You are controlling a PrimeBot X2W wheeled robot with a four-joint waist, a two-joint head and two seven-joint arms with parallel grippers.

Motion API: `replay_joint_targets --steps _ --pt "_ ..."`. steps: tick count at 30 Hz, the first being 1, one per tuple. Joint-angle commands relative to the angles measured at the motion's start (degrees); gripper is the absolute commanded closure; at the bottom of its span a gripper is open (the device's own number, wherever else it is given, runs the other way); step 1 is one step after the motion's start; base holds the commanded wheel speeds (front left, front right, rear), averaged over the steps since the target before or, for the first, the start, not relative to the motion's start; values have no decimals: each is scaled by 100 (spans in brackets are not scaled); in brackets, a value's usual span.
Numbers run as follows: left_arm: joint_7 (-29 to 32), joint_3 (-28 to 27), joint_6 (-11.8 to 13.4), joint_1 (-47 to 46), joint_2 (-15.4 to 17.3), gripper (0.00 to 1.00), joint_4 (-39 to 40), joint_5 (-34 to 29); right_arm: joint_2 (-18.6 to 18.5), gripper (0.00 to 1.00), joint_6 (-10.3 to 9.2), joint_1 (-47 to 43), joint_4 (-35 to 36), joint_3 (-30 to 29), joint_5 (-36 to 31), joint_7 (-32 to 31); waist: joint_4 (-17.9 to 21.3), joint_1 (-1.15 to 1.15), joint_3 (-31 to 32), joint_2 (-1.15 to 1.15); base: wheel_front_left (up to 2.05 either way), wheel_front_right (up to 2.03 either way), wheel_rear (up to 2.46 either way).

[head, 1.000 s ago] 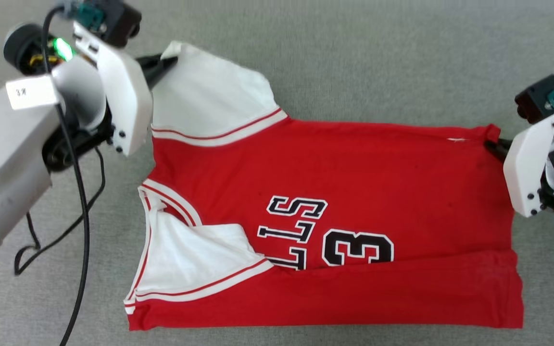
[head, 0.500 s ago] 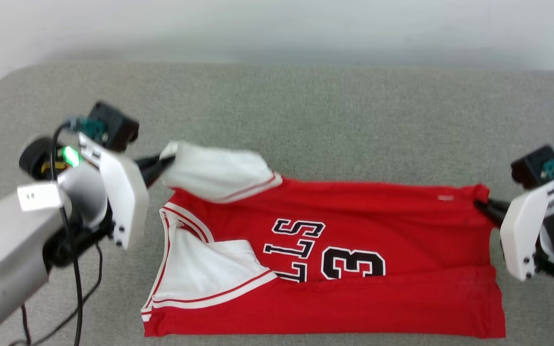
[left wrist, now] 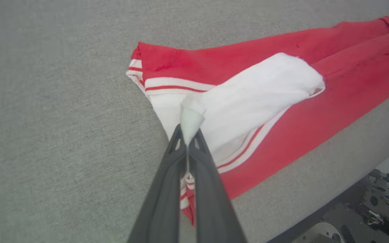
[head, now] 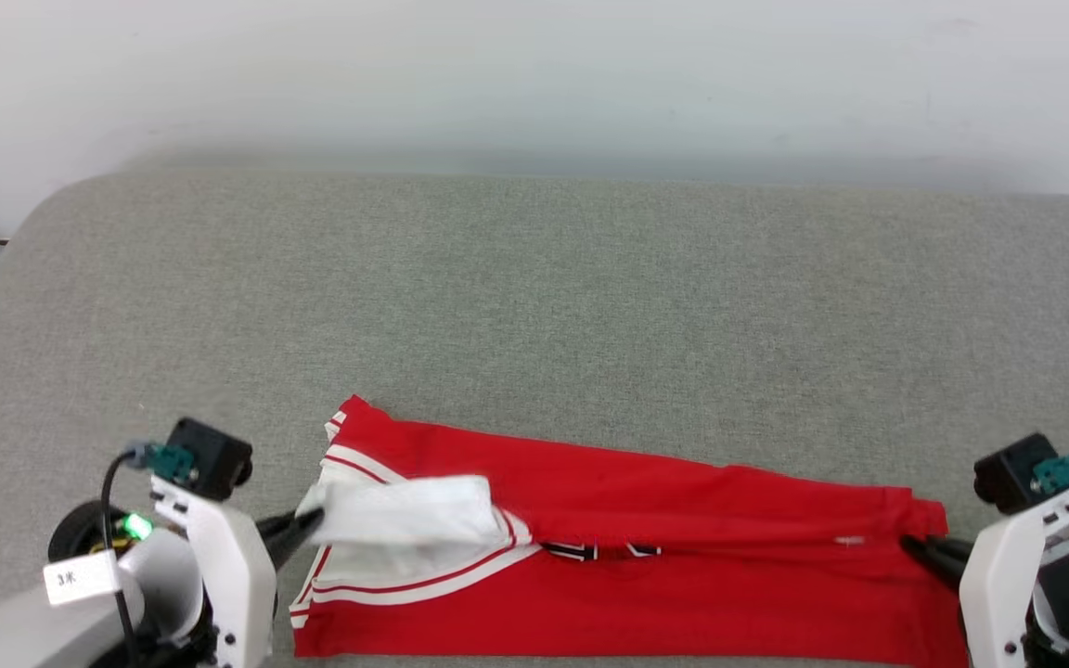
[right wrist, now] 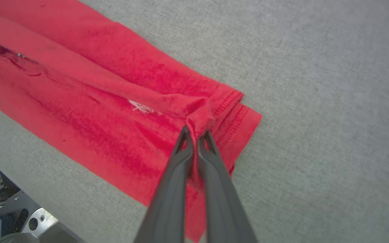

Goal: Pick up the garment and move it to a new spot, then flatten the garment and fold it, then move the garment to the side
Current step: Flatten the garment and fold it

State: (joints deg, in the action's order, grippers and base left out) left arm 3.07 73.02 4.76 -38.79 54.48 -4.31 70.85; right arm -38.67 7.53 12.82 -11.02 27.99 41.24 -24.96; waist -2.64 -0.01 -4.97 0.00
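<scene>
The garment, red with white sleeves and striped trim, lies folded lengthwise into a long band near the front edge of the grey surface; only slivers of its black lettering show at the fold. My left gripper is shut on the tip of the white sleeve, holding it over the red body. My right gripper is shut on the red hem corner at the opposite end. In both wrist views the dark fingers pinch bunched fabric.
The grey fabric surface stretches wide behind the garment up to a pale wall. Its rounded left corner is far from the garment and its front edge is close. Robot base parts show below the edge.
Both grippers have drawn the garment's far edge toward me over its front half, covering the letters and the "3". The head camera has tilted up, showing the wall.
</scene>
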Motion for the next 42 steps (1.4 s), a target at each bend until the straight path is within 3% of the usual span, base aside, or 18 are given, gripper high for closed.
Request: replay_joint_targets --steps 1,5,16,17,18,24,32,38,39,40,42 --pt "-25 -1 36 113 -17 100 -33 -5 41 100 -9 -120 31 -33 34 -3 -7 1 6 0 0 0 0" --pt "-22 11 17 417 -121 100 -249 -30 80 100 -9 -385 43 -111 1 -59 -12 1 -32 0 0 0 0" --pt "-326 -20 -301 713 -838 100 -1428 193 411 98 -9 -463 -335 -247 -91 18 60 1 -385 0 0 0 0" --pt "-387 -38 -289 730 -862 65 -1495 197 432 53 -9 -470 -338 -304 -111 78 62 1 -371 0 0 0 0" --pt "-469 -61 -244 740 -882 0 -1545 171 452 0 -9 -487 -322 -346 -131 139 67 1 -347 0 0 0 0" --pt "-1139 -294 69 865 -870 0 -1392 102 508 0 -8 -723 47 -736 -151 444 55 1 -73 0 0 0 0" --pt "-1801 -898 998 1141 -737 0 -835 -237 393 0 -8 -1054 796 -1509 -294 242 26 1 119 0 0 0 0" --pt "-1832 -2169 1745 1666 -964 0 -251 -1241 363 0 -8 -1178 1001 -2009 -341 -367 -70 1 143 0 0 0 0" --pt "-1832 -2169 1745 1666 -964 0 -251 -1241 363 0 -8 -1178 1001 -2009 -341 -367 -70 1 143 0 0 0 0" --pt "-1823 -2656 1929 1947 -1076 0 -81 -1669 306 0 -7 -1208 1006 -2066 -308 -670 -100 1 138 0 0 0 0" --pt "-1825 -2869 1992 2083 -1147 0 -4 -1872 289 0 -7 -1203 995 -2100 -292 -792 -117 1 135 0 0 0 0"
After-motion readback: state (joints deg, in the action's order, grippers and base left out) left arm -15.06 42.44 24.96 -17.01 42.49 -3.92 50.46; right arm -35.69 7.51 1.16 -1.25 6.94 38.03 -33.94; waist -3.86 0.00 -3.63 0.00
